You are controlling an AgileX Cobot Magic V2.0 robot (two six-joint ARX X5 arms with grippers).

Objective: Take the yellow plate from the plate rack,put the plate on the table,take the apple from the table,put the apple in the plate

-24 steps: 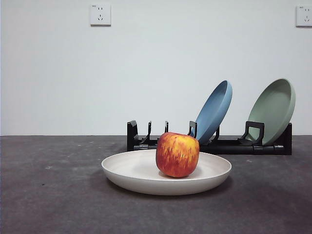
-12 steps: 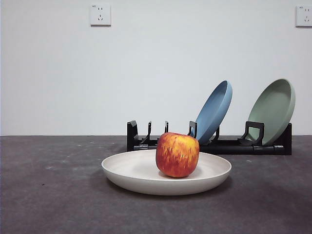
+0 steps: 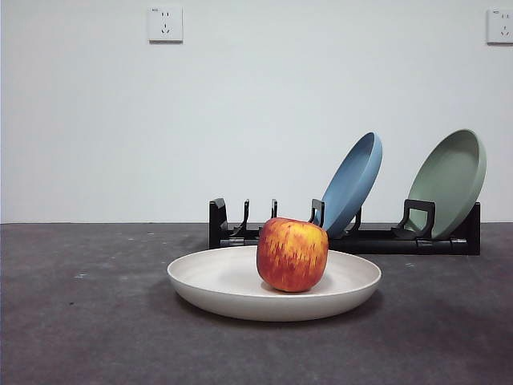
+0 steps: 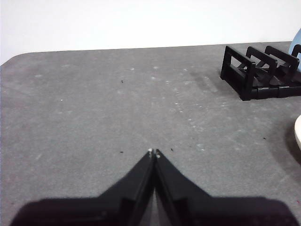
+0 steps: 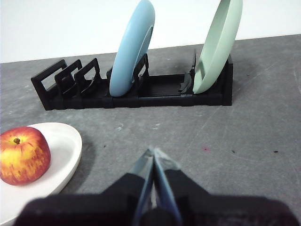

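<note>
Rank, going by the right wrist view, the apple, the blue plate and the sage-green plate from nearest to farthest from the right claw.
1. The apple, in the yellow plate beside the shut right claw.
2 and 3. The blue plate and the sage-green plate, both upright in the plate rack beyond; too close to call.

No readable text, label, brand or number shows in any view. The two white wall sockets (image 3: 165,24) carry only tiny marks at their top edges, too small to read.
</note>
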